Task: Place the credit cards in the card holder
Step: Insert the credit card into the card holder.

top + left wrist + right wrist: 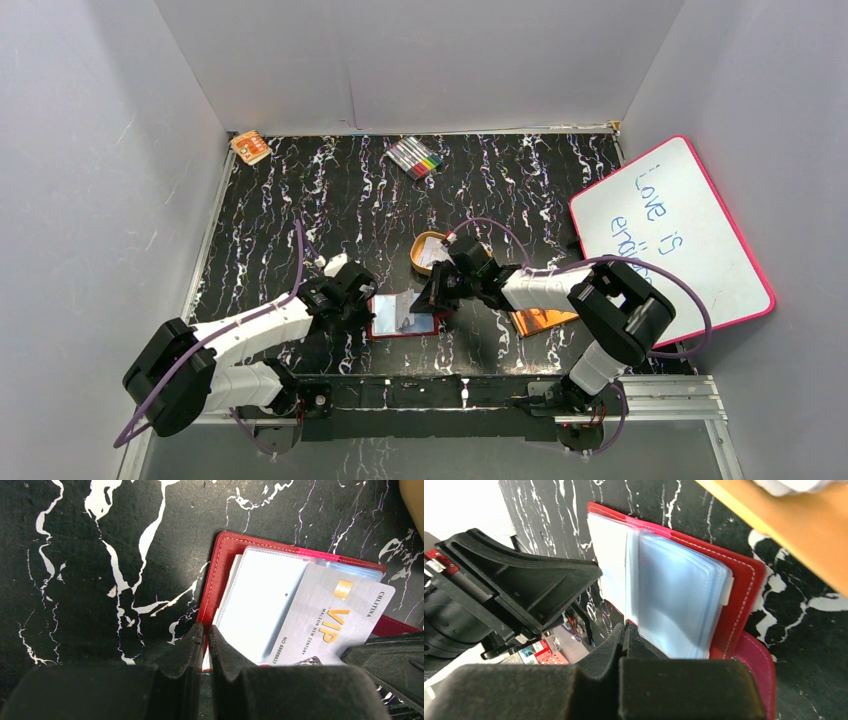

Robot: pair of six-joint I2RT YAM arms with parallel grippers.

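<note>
Arms meet near the front of the black marbled table (pixel 300 200) in the top view. The card holder (pixel 395 315) lies open and flat between them. The left gripper (pixel 362 300) is at its left edge and the right gripper (pixel 440 297) near its middle. Only this view shows the surroundings: an orange oval tray (pixel 418 250) just behind the right gripper, an orange-brown book (pixel 540 320) under the right arm, a whiteboard (pixel 680 230) off to the right, and markers (pixel 415 157) near the back wall. From here the holder's inside is a pale glare, and neither grip can be judged.

The left wrist view supplies that detail. The left gripper's fingers (pixel 185 650) are pinched almost together on the near left edge of the red cover, a sliver of red between them. Clear sleeves (pixel 260 605) lie on the cover, and a silver credit card (pixel 332 620) with gold VIP lettering lies tilted across them. The card's lower corner runs under the dark body of the right gripper at bottom right.

The right wrist view looks from the other side. The right gripper's fingers are pressed tight together at the base of the fanned sleeves, with a thin pale edge rising from between them, which looks like the card seen edge-on. The card's face does not show here. The left gripper's black body sits just left of the holder, and the tray's orange rim crosses the top right corner.
</note>
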